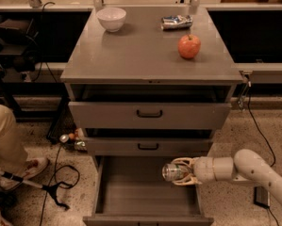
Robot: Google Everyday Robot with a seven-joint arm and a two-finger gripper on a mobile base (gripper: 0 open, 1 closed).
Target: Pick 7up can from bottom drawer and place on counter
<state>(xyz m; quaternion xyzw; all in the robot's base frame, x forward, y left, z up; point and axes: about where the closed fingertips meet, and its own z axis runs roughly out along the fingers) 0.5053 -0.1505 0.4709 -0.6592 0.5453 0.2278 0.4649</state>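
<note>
Where the arm comes in from the right, gripper [174,172]: low over the right half of the open drawer, its pale fingers [182,162] closed above and below the can.
7up can [170,172]: gripped on its side, silver end turned left, above the drawer floor; whether it touches the floor I cannot tell.
Bottom drawer [131,187]: pulled far out, plain grey floor showing.
Upper drawers: top drawer [107,115] and middle drawer [112,146], each with a black handle, each only slightly out, the top one a little further.
Counter [140,55]: flat grey top, wider than the drawers.
On the counter: white bowl [111,19] at the back left; crushed can [176,22] at the back right; red apple [189,46] just in front of it.
Robot arm [253,168]: white, reaching in from the lower right.
Floor [244,135]: pale speckled stone, with black cables [60,182] on it at the left.
Left edge: a person's leg in beige trousers [4,135].
Behind: dark recesses under a light ledge [253,6].
</note>
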